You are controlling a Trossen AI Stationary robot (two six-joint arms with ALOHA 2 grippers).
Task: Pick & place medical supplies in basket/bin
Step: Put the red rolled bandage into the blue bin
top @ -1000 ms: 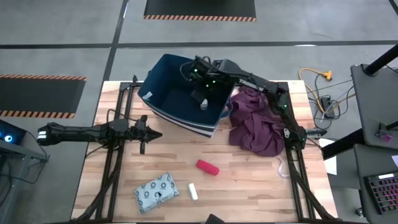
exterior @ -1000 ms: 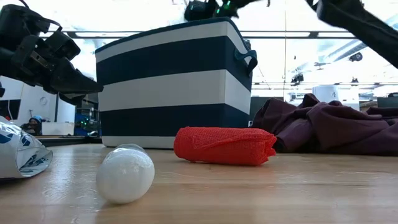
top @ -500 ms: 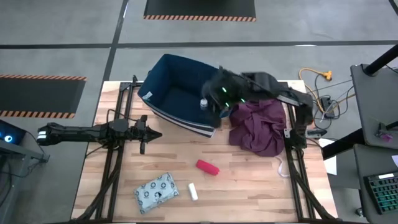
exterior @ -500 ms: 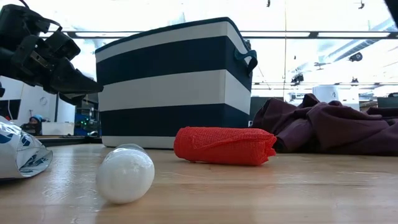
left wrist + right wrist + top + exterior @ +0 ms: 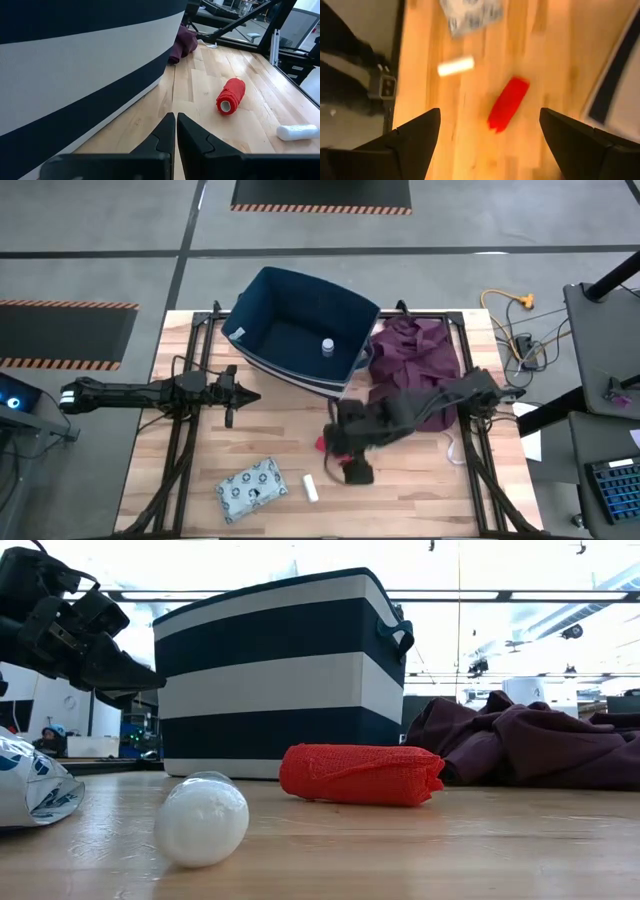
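Note:
The navy-blue bin (image 5: 300, 330) stands at the table's far middle, and a small white-capped bottle is on its floor. The red roll (image 5: 322, 444) lies on its side on the wood, mid-table. The white stick (image 5: 310, 488) and the patterned packet (image 5: 252, 488) lie flat near the near edge. My right gripper (image 5: 490, 111) hangs open above the red roll (image 5: 508, 103), touching nothing. My left gripper (image 5: 175, 119) is shut and empty, level beside the bin's striped wall (image 5: 75, 65) on the table's left.
The maroon cloth (image 5: 415, 370) lies heaped right of the bin, under my right arm. In the low view the red roll (image 5: 362, 773) and the white stick (image 5: 200, 820) sit in front of the bin (image 5: 280, 670). Bare wood lies along the near right.
My right gripper has risen out of the bin, swung across the maroon cloth toward the near edge, and now hangs over the red roll. The white-capped bottle has stayed on the bin's floor. No other thing has moved.

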